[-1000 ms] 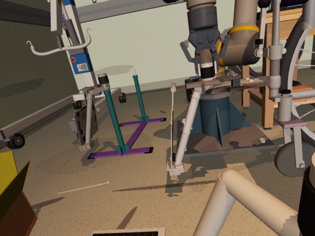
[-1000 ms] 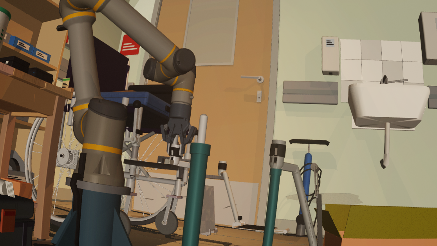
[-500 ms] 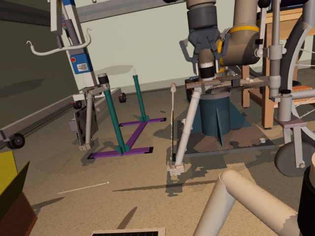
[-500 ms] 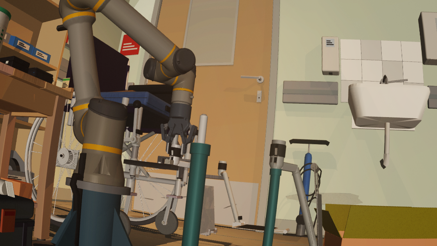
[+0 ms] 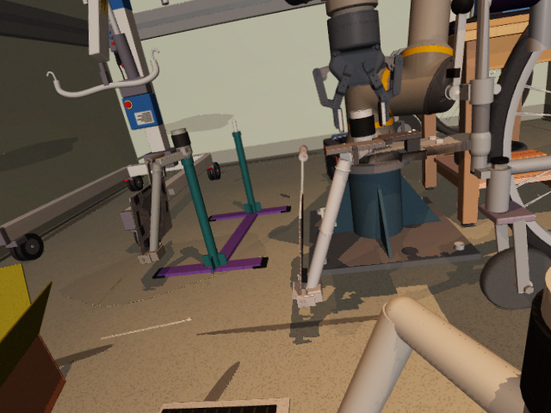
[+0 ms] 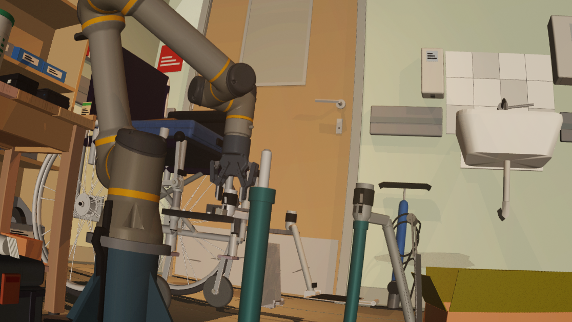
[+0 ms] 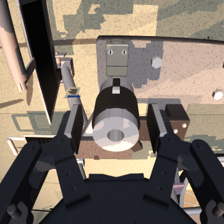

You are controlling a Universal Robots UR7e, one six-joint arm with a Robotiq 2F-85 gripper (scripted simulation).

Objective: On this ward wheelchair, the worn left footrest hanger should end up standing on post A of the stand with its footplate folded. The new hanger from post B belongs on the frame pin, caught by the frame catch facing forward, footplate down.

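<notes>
My gripper (image 5: pixel 359 116) (image 6: pixel 233 186) (image 7: pixel 115 124) is open and holds nothing, its fingers on either side of the sleeve top of a hanger (image 5: pixel 326 222) (image 7: pixel 116 122) that sits on the wheelchair's frame pin. That hanger's pale tube slants down to the floor, and its footplate (image 5: pixel 302 235) stands folded up on edge. A second hanger (image 5: pixel 155 202) (image 6: pixel 390 248) hangs on one teal post (image 5: pixel 200 209) (image 6: pixel 357 264) of the purple-based stand. The other teal post (image 5: pixel 244 171) (image 6: pixel 256 248) is bare.
A yellow-lined cardboard box (image 6: pixel 496 292) (image 5: pixel 18 320) lies on the floor near the stand. The robot's blue pedestal (image 5: pixel 378 200) stands right behind the frame pin. A patient lift (image 5: pixel 129 89) stands behind the stand, and the wheelchair's caster (image 5: pixel 512 275) is to the right.
</notes>
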